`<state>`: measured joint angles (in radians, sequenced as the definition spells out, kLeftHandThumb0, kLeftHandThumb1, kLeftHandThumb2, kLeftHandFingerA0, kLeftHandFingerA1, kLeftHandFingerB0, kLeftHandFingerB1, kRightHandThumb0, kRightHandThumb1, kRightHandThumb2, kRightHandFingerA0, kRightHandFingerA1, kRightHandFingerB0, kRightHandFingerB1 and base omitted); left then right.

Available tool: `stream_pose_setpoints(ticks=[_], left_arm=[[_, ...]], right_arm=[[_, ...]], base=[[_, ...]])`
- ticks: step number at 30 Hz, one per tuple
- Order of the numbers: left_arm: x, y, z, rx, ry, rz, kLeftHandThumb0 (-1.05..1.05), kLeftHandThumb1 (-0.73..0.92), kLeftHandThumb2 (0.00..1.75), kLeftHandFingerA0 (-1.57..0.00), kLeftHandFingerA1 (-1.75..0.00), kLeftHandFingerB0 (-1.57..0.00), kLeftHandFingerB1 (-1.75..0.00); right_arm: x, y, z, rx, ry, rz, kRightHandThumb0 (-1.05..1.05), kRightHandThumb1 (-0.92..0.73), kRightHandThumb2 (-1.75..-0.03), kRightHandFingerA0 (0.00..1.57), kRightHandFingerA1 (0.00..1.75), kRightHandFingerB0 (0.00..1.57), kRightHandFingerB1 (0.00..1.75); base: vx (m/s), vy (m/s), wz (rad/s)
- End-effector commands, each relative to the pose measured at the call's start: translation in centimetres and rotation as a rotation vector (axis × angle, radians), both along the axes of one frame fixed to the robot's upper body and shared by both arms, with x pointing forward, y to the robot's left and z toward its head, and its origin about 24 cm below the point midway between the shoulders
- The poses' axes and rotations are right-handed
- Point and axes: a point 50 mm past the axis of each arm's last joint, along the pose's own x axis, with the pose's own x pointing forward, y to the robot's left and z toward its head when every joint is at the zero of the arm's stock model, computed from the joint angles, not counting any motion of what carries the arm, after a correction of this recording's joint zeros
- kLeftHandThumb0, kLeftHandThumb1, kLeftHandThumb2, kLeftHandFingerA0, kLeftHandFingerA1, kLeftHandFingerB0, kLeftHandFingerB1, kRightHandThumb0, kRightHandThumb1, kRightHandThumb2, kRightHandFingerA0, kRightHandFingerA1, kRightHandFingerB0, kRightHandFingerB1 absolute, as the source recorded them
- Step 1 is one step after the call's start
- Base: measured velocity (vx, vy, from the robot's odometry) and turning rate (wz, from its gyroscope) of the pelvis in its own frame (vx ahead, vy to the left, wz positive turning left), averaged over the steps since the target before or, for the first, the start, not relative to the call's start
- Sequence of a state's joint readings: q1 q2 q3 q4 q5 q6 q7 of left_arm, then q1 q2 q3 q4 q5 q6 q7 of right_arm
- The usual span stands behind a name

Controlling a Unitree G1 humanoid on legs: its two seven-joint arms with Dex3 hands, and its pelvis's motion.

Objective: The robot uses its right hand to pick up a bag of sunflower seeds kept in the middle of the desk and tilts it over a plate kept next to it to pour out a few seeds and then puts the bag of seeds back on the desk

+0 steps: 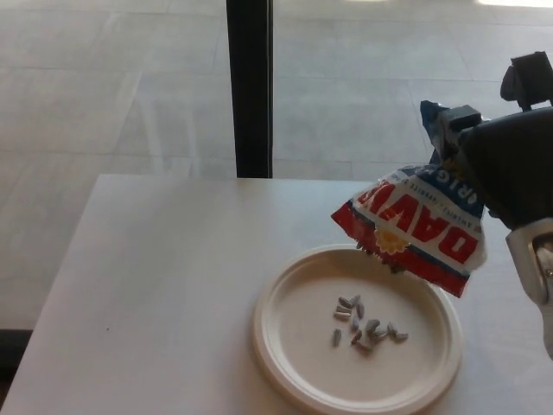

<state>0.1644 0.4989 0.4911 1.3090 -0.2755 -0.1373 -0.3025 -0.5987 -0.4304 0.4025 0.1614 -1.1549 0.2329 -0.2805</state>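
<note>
While the pale rectangular worktop [155, 294] carries the round cream paper plate [294, 363], the pour is best ended by righting the bag slowly, its mouth kept over the plate. From three o'clock the black right hand [510, 169] reaches in, fingers clamped on the red, white and blue foil seed bag [415, 229], tilted mouth-down above the plate's one o'clock rim. Small grey sunflower seeds [363, 324] lie mid-plate.
</note>
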Motion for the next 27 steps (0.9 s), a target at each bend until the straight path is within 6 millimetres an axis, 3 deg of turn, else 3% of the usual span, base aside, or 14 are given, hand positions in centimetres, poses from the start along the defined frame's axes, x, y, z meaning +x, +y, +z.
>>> stream_pose_setpoints(ticks=[1, 3, 5, 9, 10, 11, 14, 19, 22, 23, 24, 25, 26, 27], left_arm=[[0.0, 0.6, 0.6, 0.022, 0.019, -0.029, -0.76, 0.60, 0.69, -0.36, -0.56, -0.34, -0.41], [0.2, 0.7, 0.6, 0.019, 0.009, -0.013, -0.70, 0.68, 0.61, -0.37, -0.53, -0.37, -0.38], [0.3, 0.7, 0.7, 0.029, 0.017, -0.027, -0.72, 0.71, 0.62, -0.38, -0.52, -0.38, -0.37], [0.2, 0.7, 0.7, 0.029, 0.015, -0.039, -0.73, 0.69, 0.62, -0.35, -0.54, -0.36, -0.38], [0.2, 0.7, 0.7, 0.027, 0.016, -0.035, -0.71, 0.70, 0.61, -0.36, -0.53, -0.37, -0.37], [0.2, 0.7, 0.7, 0.026, 0.016, -0.035, -0.71, 0.71, 0.62, -0.35, -0.53, -0.36, -0.38], [0.1, 0.7, 0.7, 0.022, 0.010, -0.045, -0.71, 0.71, 0.62, -0.34, -0.53, -0.35, -0.38], [0.1, 0.8, 0.7, 0.032, 0.020, -0.044, -0.70, 0.72, 0.62, -0.34, -0.53, -0.37, -0.38], [0.1, 0.8, 0.7, 0.031, 0.020, -0.038, -0.69, 0.71, 0.62, -0.36, -0.52, -0.37, -0.37], [0.1, 0.8, 0.7, 0.029, 0.018, -0.035, -0.69, 0.71, 0.62, -0.35, -0.53, -0.37, -0.37], [0.1, 0.7, 0.7, 0.026, 0.014, -0.036, -0.71, 0.71, 0.62, -0.34, -0.53, -0.35, -0.37], [0.1, 0.7, 0.7, 0.026, 0.016, -0.042, -0.71, 0.72, 0.62, -0.36, -0.52, -0.35, -0.37], [0.1, 0.7, 0.7, 0.030, 0.025, -0.042, -0.72, 0.71, 0.62, -0.36, -0.53, -0.36, -0.37], [-0.2, 0.7, 0.6, 0.016, 0.014, -0.020, -0.70, 0.70, 0.62, -0.34, -0.53, -0.35, -0.37]], right_arm=[[-0.1, 0.2, 0.9, -0.073, -0.078, 0.024, -0.37, -0.54, -0.75, 0.95, 1.75, 0.87, 1.05], [-0.1, 0.2, 1.0, -0.099, -0.099, 0.037, -0.37, -0.54, -0.74, 0.93, 1.75, 0.86, 1.23], [-0.1, 0.2, 1.2, -0.097, -0.093, 0.043, -0.37, -0.55, -0.71, 0.91, 1.75, 0.85, 0.98], [-0.1, 0.2, 1.7, -0.096, -0.098, 0.062, -0.36, -0.54, -0.68, 0.96, 1.75, 0.90, 0.94], [-0.1, 0.3, 1.8, -0.107, -0.102, 0.067, -0.36, -0.52, -0.73, 0.98, 1.75, 0.85, 1.26], [-0.1, 0.4, 1.9, -0.104, -0.103, 0.080, -0.34, -0.50, -0.75, 0.98, 1.75, 0.87, 1.17], [-0.2, 0.7, 1.8, -0.115, -0.127, 0.120, -0.37, -0.45, -0.84, 0.97, 1.75, 0.83, 1.54], [-0.3, 1.0, 1.7, -0.108, -0.118, 0.122, -0.39, -0.52, -0.85, 0.91, 1.75, 0.89, 1.33], [-0.4, 1.0, 1.1, -0.121, -0.054, 0.070, -0.41, -0.47, -0.83, 0.94, 1.75, 0.79, 1.55], [-0.4, 0.9, 0.8, -0.107, -0.047, 0.066, -0.44, -0.48, -0.82, 1.17, 1.70, 0.77, 1.40], [-0.5, 0.7, 0.3, -0.087, -0.034, 0.058, -0.36, -0.48, -0.80, 0.94, 1.75, 0.80, 1.49], [-0.6, 0.5, -0.5, -0.054, -0.006, 0.045, -0.37, -0.52, -0.72, 0.92, 1.75, 0.81, 1.49], [-0.6, 0.3, -1.2, -0.033, 0.015, 0.032, -0.49, -0.38, -0.87, 1.21, 1.39, 0.99, 1.22], [-0.8, 0.2, -1.8, -0.022, 0.050, 0.014, -0.50, -0.43, -0.89, 1.19, 1.39, 0.97, 1.23]], base=[[0.00, 0.000, 0.00], [0.00, 0.000, 0.00], [0.00, 0.000, 0.00], [0.00, 0.000, 0.00], [0.00, 0.000, 0.00], [0.00, 0.000, 0.00], [0.00, 0.000, 0.00], [0.00, 0.000, 0.00], [0.00, 0.000, 0.00], [0.00, 0.000, 0.00], [0.00, 0.000, 0.00], [0.00, 0.000, 0.00], [0.00, 0.000, 0.00], [0.00, 0.000, 0.00]])
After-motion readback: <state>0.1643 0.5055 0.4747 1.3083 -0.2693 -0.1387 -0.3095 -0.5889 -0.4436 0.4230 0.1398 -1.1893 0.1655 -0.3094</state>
